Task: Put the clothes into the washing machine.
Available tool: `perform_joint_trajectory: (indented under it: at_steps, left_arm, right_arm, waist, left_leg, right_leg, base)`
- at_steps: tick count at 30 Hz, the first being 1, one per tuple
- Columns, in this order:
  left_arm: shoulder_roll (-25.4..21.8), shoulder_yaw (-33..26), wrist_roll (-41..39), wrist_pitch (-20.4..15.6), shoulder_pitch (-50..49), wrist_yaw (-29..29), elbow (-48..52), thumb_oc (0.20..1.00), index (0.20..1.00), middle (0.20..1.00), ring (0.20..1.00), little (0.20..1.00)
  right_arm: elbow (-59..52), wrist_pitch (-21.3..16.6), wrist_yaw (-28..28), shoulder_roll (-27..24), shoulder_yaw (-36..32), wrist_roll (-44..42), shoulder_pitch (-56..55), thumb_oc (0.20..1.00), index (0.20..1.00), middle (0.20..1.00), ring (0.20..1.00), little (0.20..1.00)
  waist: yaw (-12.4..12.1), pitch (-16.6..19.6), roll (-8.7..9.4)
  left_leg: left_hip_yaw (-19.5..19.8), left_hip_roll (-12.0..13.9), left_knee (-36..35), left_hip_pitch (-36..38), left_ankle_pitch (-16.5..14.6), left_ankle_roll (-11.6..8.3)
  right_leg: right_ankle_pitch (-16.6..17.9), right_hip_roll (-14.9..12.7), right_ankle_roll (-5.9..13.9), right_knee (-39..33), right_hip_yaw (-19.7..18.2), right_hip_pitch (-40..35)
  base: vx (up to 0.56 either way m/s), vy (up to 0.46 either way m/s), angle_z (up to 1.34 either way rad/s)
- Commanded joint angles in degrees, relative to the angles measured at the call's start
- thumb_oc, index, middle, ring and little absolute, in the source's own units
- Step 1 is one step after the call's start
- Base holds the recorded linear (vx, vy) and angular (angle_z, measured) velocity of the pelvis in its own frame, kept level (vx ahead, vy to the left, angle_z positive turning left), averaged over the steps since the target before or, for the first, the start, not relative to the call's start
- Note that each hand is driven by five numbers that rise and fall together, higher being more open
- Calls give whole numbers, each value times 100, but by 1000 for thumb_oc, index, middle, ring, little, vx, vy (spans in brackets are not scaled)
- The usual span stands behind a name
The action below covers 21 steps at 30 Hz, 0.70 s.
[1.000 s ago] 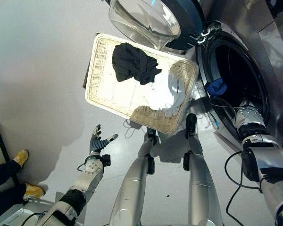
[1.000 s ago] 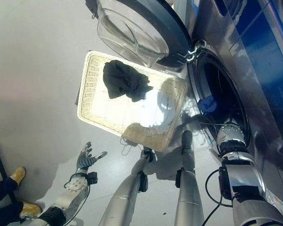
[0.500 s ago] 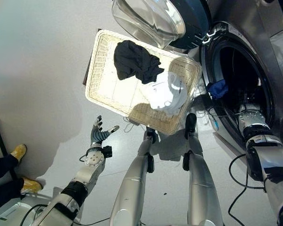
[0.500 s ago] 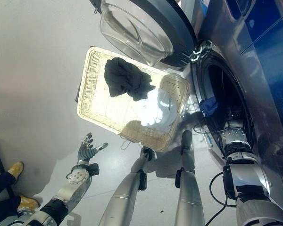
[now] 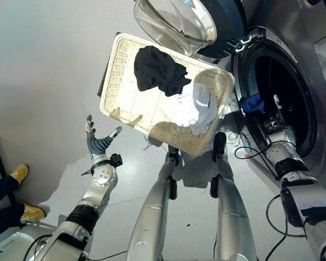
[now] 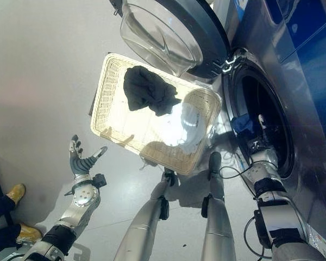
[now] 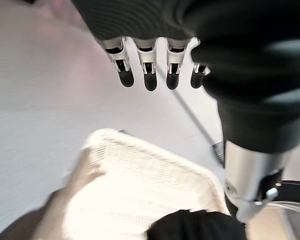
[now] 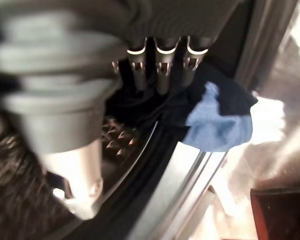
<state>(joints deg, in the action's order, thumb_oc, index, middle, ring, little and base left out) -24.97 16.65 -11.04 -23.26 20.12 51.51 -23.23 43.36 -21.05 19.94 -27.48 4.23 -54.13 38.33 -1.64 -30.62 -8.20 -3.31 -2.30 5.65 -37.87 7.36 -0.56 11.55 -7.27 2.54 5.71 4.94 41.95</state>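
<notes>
Since a second ago our left hand (image 5: 98, 145) has risen toward the pale woven wicker basket (image 5: 119, 70), fingers spread and empty; the right hand (image 6: 256, 142) has come back to the washing machine's round drum opening (image 5: 293, 81), fingers relaxed, holding nothing. The blue cloth (image 8: 217, 125) drapes over the drum lip. The black crumpled garment (image 5: 157, 69) lies mid-basket and the white garment (image 5: 198, 106) toward the basket's drum-side end (soft, light, limp): we would pinch a raised fold.
</notes>
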Motion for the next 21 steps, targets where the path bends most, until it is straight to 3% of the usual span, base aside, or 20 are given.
perform_joint_trajectory:
  at_steps: [1, 6, 8, 11, 17, 21]
  left_arm:
    - [-156, -396, 606, -116, 34, 527, 69, 1000, 1000, 1000, 1000, 1000]
    - [-129, -535, 616, 6, 246, 581, -170, 1000, 1000, 1000, 1000, 1000]
    - [-124, -503, 380, 247, 465, 342, -374, 1000, 1000, 1000, 1000, 1000]
    - [-107, -459, 211, 405, 621, 168, -557, 1000, 1000, 1000, 1000, 1000]
    - [-58, -171, -849, 1115, 1284, -684, -1451, 1000, 1000, 1000, 1000, 1000]
    - [-165, -124, -1067, 1391, 1510, -840, -1749, 1000, 1000, 1000, 1000, 1000]
  right_arm:
    - [-382, -449, 351, 166, 201, 432, -213, 1000, 1000, 1000, 1000, 1000]
    - [-960, -397, -91, 572, 387, 43, -904, 1000, 1000, 1000, 1000, 1000]
    - [-1113, -228, -235, 732, 544, 4, -1101, 1000, 1000, 1000, 1000, 1000]
    - [-1176, -150, -234, 776, 661, 85, -1169, 1000, 1000, 1000, 1000, 1000]
    - [-1566, 286, -181, 796, 1271, 693, -1370, 1000, 1000, 1000, 1000, 1000]
    - [-1812, 493, -296, 681, 1535, 964, -1469, 1000, 1000, 1000, 1000, 1000]
  waist:
    - [166, 83, 40]
    - [450, 83, 128]
    - [588, 83, 171]
    - [652, 83, 191]
    - [949, 83, 272]
    - [1078, 83, 321]
  left_leg:
    - [-66, -327, 25, -11, -117, -48]
    - [-264, -301, -4, 151, -181, -97]
    - [-379, -294, 102, 172, -239, -126]
    - [-422, -295, 155, 172, -266, -131]
    - [-629, -286, 294, 130, -278, -154]
    - [-701, -283, 420, 42, -310, -156]
  right_leg:
    - [-488, 513, 154, 369, -60, -27]
    - [-404, 538, 180, 176, -252, -112]
    - [-367, 537, 183, 138, -340, -121]
    - [-368, 536, 180, 139, -377, -122]
    - [-361, 600, 143, 159, -574, -84]
    - [-384, 633, 118, 227, -652, 14]
  base:
    - [-3, 146, -1]
    - [5, 172, -14]
    - [8, 203, -26]
    - [6, 113, -22]
    - [11, 138, -10]
    - [23, 117, -4]
